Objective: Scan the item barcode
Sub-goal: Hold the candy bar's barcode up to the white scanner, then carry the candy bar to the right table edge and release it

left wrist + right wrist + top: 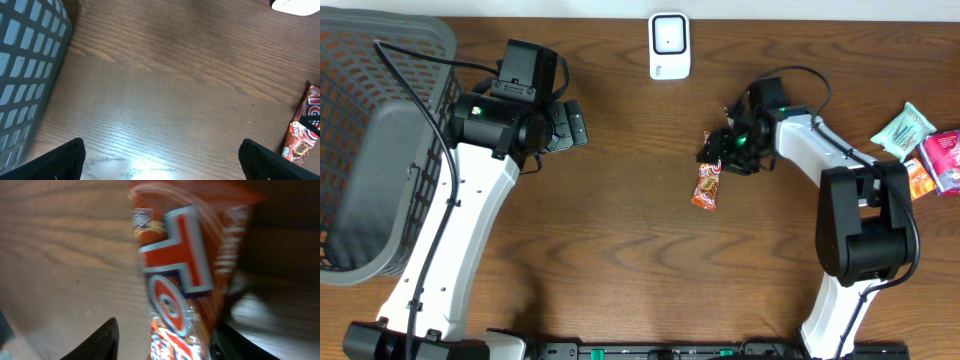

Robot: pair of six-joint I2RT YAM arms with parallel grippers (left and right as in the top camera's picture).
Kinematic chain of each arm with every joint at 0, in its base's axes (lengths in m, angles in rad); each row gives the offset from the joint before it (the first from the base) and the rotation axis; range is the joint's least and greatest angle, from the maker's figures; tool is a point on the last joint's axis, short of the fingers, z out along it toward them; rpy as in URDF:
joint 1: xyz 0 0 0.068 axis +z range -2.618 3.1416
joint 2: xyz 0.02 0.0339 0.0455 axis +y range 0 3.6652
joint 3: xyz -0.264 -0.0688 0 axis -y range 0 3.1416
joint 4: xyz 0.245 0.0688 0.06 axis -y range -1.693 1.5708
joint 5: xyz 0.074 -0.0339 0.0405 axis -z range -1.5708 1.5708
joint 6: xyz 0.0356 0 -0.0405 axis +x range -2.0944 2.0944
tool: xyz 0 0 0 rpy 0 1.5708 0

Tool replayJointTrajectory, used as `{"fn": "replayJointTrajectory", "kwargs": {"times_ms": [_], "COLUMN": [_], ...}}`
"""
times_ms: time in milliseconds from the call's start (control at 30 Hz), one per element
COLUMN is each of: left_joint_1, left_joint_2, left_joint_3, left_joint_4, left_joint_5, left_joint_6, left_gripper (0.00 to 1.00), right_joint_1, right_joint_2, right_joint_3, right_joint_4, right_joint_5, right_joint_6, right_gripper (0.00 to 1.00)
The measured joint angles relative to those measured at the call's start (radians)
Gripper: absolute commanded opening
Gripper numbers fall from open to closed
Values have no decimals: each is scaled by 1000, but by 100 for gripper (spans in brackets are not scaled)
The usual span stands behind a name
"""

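The snack packet (706, 187) lies flat on the bench (620, 250), well short of the white scanner (669, 45) at the far edge. The right gripper (720, 158) sits over its upper end, jaws apart on either side of the wrapper with a gap showing, so nothing is clamped. I'd say this is the pick-up step. Next it needs a firm close on the packet, then a lift towards the scanner; I can't see the barcode. The left gripper (570, 125) hangs wide apart, empty, near the basket (380, 150).
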Motion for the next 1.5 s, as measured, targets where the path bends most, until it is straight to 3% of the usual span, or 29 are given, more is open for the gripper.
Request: {"fn": "replayJointTrajectory", "kwargs": {"times_ms": [33,67,100,400,600,800,1133,1333,1500], "left_joint_1": [0,0,0,0,0,0,0,0,0], "left_joint_2": [0,0,0,0,0,0,0,0,0], "left_joint_3": [0,0,0,0,0,0,0,0,0], "left_joint_4": [0,0,0,0,0,0,0,1,1], "left_joint_5": [0,0,0,0,0,0,0,0,0], "left_joint_6": [0,0,0,0,0,0,0,0,0], "left_gripper": [98,98,98,98,98,98,98,98,98], "right_joint_1": [6,16,22,27,2,8,92,94,68], "right_joint_2": [-1,-1,0,35,47,47,132,280,285], "right_joint_3": [-8,-18,-26,-39,134,306,323,399,460], "right_joint_4": [18,41,55,270,398,544,832,830,763], "right_joint_5": [-5,-15,-25,-201,-294,-160,109,100,43], "right_joint_6": [3,10,15,95,229,356,559,601,566], "right_gripper": [28,8,1,1,1,1,1,1,1]}}
